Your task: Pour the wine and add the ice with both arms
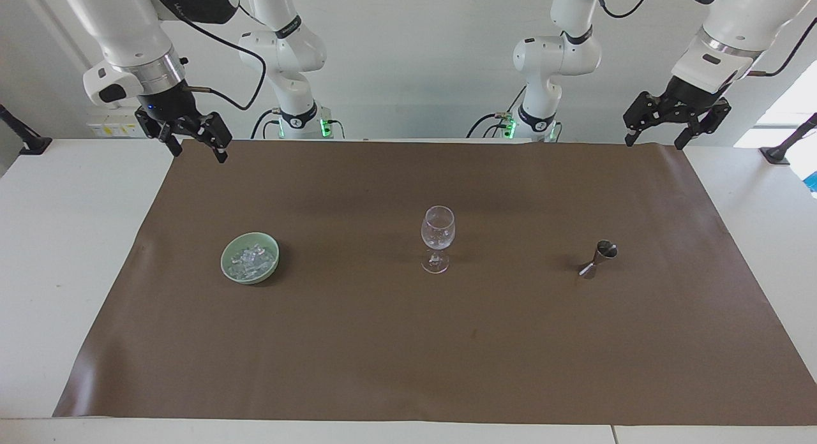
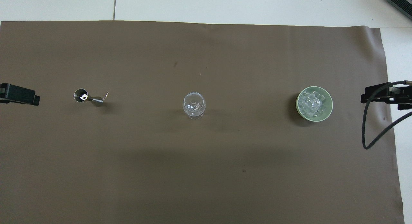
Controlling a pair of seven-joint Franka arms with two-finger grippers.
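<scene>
The ice (image 1: 251,259) lies piled in a pale green bowl (image 1: 230,270) on the brown mat (image 1: 408,342) covering the desk (image 1: 57,240), toward the right arm's end; a clear stemmed glass (image 1: 438,237) stands upright at mid-mat, and a small metal jigger (image 1: 599,258) stands toward the left arm's end. The right pincer (image 1: 194,144) hangs released and empty over the mat's end by the bowl, about midway along that side. The left pincer (image 1: 657,133), also splayed wide and grasping nothing, hangs over the other end, though the overhead view shows only its tip.
</scene>
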